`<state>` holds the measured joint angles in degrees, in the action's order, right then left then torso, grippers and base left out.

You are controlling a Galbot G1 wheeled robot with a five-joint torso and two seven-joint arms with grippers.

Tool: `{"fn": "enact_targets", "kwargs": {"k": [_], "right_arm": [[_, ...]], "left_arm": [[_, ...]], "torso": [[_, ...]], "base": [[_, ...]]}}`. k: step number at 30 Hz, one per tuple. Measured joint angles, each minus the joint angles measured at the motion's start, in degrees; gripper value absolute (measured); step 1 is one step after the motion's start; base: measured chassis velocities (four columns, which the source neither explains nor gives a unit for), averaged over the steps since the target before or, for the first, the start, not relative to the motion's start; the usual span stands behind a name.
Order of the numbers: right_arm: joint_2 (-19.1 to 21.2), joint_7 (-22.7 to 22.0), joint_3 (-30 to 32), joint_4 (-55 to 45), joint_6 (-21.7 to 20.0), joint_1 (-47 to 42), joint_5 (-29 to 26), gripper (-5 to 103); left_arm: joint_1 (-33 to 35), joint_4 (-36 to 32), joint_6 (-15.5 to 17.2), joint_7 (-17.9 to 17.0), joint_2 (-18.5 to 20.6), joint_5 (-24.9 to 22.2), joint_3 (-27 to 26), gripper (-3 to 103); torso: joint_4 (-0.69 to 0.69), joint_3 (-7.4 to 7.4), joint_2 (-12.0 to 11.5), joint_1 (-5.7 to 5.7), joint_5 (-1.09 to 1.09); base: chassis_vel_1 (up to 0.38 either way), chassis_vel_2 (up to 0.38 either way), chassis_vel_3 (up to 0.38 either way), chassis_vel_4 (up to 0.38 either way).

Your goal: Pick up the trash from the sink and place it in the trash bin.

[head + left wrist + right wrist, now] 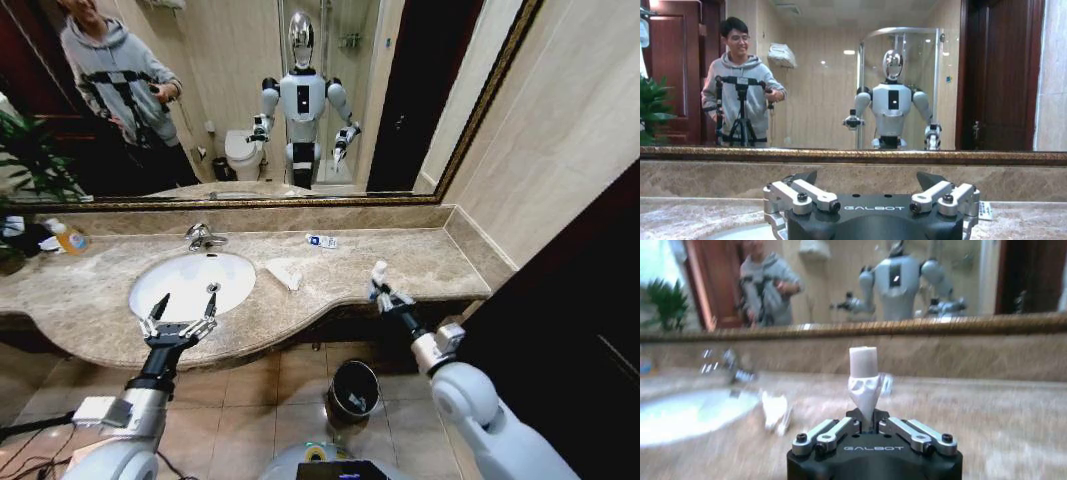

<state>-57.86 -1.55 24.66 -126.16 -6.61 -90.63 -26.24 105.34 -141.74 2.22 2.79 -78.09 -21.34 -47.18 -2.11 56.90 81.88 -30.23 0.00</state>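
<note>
Marble countertop [420,262], wall mirror [250,100] behind. Right gripper [381,291] clamps a white tube [379,270] over the counter's front edge. Left gripper [180,322] spread wide at the sink's [190,283] front rim. Tissue [285,273] beside sink. Bin [353,390] on tiled floor [250,400].

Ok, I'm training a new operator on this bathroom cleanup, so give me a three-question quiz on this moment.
1. True or false: the left gripper is shut on a tissue.
2. What does the right gripper hold? A) soap bottle B) white tube C) green piece
3. Fill in: the trash bin stands on the ____, below the countertop.

Key
1. False. Its fingers are spread open and empty, near the front rim of the sink.
2. B. The white tube stands upright between the closed fingers, above the countertop's front edge.
3. Floor.
</note>
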Motion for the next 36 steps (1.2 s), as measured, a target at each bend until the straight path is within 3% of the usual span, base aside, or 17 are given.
{"fn": "enact_targets", "kwargs": {"k": [7, 11, 14, 17, 25, 36], "right_arm": [[0.14, 3.49, 0.07, 2.55, 3.25, -7.95, 6.06, 10], [0.24, 5.86, -1.40, 5.32, 1.66, -8.92, 10.52, 10], [0.30, 6.63, -2.55, 7.16, 0.26, -7.96, 12.60, 10], [1.34, 11.60, -5.55, 12.71, -3.31, -3.01, 16.77, 10], [1.56, 12.87, -9.36, 21.38, -3.64, 2.67, 19.40, 10], [-1.03, 14.51, -15.63, 37.30, -1.37, 10.61, 27.21, 10]], "left_arm": [[0.00, 0.00, 0.00, 0.00, 0.00, 0.00, 0.00, 100], [0.00, 0.00, 0.00, 0.00, 0.00, 0.00, 0.00, 100], [0.00, 0.00, 0.00, 0.00, 0.00, 0.00, 0.00, 100], [0.00, 0.00, 0.00, 0.00, 0.00, 0.00, 0.00, 100], [0.00, 0.00, 0.00, 0.00, 0.00, 0.00, 0.00, 100], [0.00, 0.00, 0.00, 0.00, 0.00, 0.00, 0.00, 100]], "torso": [[0.01, -0.01, 0.00, 0.01, -0.01], [0.00, 0.00, 0.00, 0.00, 0.00], [0.01, 0.00, 0.00, 0.01, 0.00], [0.00, 0.00, 0.00, 0.00, 0.00], [-0.01, 0.00, 0.00, 0.00, 0.00], [0.00, 0.00, 0.00, 0.00, 0.00]], "base": [[0.000, 0.000, 0.000, 0.000], [0.000, 0.000, 0.000, 0.000], [0.000, 0.000, 0.000, 0.000], [0.000, 0.000, 0.000, 0.000], [0.000, 0.000, 0.000, 0.000], [0.000, 0.000, 0.000, 0.000]]}}
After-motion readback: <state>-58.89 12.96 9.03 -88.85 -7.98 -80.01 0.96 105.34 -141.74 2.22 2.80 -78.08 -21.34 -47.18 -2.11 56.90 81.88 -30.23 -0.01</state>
